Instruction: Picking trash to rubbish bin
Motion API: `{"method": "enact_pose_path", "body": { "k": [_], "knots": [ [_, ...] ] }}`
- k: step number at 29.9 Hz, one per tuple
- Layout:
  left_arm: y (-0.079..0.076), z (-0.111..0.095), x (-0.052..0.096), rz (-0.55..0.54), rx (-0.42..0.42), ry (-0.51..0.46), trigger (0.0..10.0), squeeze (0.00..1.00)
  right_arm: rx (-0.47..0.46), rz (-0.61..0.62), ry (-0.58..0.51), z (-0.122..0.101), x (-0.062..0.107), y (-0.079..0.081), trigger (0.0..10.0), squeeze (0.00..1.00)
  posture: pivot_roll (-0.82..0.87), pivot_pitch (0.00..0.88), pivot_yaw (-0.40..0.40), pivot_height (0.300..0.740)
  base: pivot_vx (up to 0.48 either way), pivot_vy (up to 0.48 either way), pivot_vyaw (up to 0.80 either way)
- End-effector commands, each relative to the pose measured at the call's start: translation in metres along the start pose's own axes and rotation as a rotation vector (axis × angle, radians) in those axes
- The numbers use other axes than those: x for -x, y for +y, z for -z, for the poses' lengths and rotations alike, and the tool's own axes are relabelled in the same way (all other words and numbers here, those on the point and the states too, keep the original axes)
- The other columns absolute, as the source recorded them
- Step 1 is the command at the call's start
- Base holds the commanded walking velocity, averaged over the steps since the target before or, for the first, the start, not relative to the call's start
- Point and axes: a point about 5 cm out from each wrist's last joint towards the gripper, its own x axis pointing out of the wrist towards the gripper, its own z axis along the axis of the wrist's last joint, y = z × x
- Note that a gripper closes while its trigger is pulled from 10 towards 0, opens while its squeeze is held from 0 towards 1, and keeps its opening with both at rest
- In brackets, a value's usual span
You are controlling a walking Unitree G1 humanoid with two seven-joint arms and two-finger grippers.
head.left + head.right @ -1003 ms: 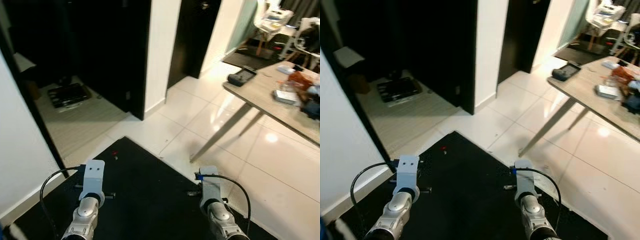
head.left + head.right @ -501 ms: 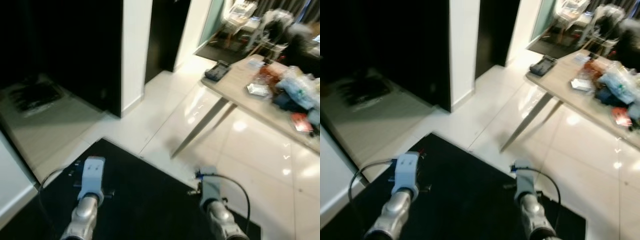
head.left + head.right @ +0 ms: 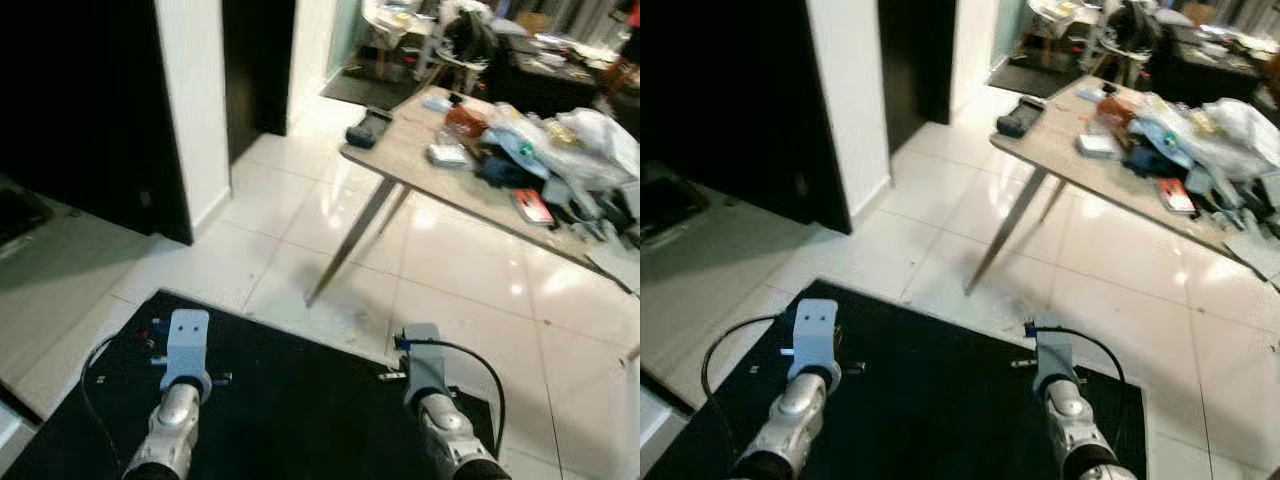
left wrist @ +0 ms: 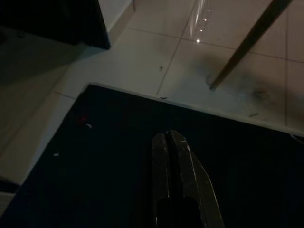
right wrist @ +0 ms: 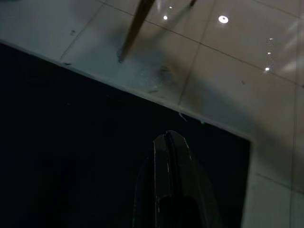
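A wooden table [image 3: 400, 160] stands ahead on the right, heaped with white plastic bags [image 3: 590, 135], a red flat packet [image 3: 530, 205], a black case [image 3: 365, 128] and other litter. Both my arms hang low over a black mat [image 3: 300, 400]. My left gripper [image 4: 167, 136] is shut with nothing in it, above the mat. A small red scrap [image 4: 83, 118] and white specks [image 4: 89, 126] lie on the mat beyond it. My right gripper [image 5: 166, 135] is shut and empty too, near the mat's edge by the white tiles.
The table's slanted leg [image 3: 345, 245] meets the glossy white tiles [image 3: 470, 290] just past the mat. A white pillar [image 3: 195, 90] and dark doorways [image 3: 80, 100] stand on the left. Chairs and more clutter [image 3: 450, 30] fill the far room.
The camera has swung to the right, so the doorways slid left and the cluttered table has come further into view. Both grippers hang as before.
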Motion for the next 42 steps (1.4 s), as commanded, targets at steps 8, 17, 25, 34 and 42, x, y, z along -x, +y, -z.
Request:
{"method": "enact_pose_path", "body": {
  "k": [8, 17, 25, 34, 42],
  "knots": [
    [-0.004, -0.002, -0.001, 0.016, 0.007, -0.007, 10.0, 0.00, -0.005, 0.015, 0.013, 0.001, 0.000, -0.004, 10.0, 0.00, 0.01, 0.000, -0.062, 0.740, 0.000, 0.000, -0.80],
    [-0.008, -0.007, -0.002, 0.037, 0.032, -0.028, 10.0, 0.00, -0.025, 0.013, -0.002, -0.001, 0.000, -0.004, 10.0, 0.00, 0.01, 0.000, -0.060, 0.740, 0.000, 0.000, -0.80],
    [-0.007, -0.004, -0.001, 0.027, 0.016, -0.020, 10.0, 0.00, -0.013, 0.012, -0.003, -0.002, -0.001, -0.004, 10.0, 0.00, 0.02, 0.000, -0.059, 0.740, 0.000, 0.000, -0.10],
    [-0.006, -0.004, 0.000, 0.025, 0.017, -0.022, 10.0, 0.00, 0.029, -0.024, -0.005, -0.001, 0.000, -0.001, 10.0, 0.00, 0.01, 0.000, -0.067, 0.740, 0.000, 0.000, 0.32],
    [-0.005, 0.004, 0.004, 0.017, 0.012, -0.005, 10.0, 0.00, -0.007, 0.000, -0.003, 0.002, 0.002, -0.006, 10.0, 0.00, 0.02, 0.001, -0.071, 0.740, 0.000, 0.000, 0.10]
  ]
}}
